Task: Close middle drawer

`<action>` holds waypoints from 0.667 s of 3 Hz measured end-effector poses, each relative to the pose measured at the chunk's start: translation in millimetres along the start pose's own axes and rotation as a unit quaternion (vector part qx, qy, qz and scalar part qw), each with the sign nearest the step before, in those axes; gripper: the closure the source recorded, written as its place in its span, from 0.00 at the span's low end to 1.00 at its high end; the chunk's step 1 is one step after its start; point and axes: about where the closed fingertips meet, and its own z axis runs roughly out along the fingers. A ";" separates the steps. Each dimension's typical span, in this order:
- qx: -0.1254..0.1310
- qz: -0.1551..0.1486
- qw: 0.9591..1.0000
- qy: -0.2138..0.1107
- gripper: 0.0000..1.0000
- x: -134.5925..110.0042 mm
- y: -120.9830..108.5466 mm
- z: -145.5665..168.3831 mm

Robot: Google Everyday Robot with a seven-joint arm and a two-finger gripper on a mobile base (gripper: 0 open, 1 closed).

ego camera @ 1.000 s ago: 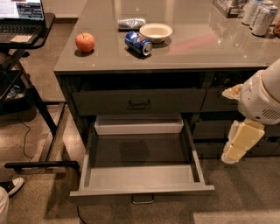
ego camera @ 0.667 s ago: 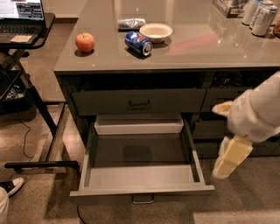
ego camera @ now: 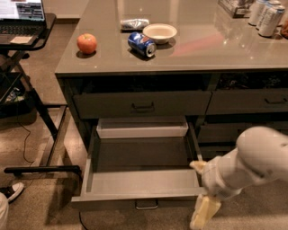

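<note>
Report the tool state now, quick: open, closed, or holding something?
Tool: open. It is low at the right front corner of the pulled-out middle drawer.

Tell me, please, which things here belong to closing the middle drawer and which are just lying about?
For the job: middle drawer, pulled out; gripper at its front right corner.
Lying about: apple, soda can, bowl, laptop.
</note>
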 end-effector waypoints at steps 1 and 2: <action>-0.028 0.022 0.999 -0.007 0.18 31.7 14.8 79.3; -0.045 0.046 0.998 -0.007 0.42 58.2 19.3 141.9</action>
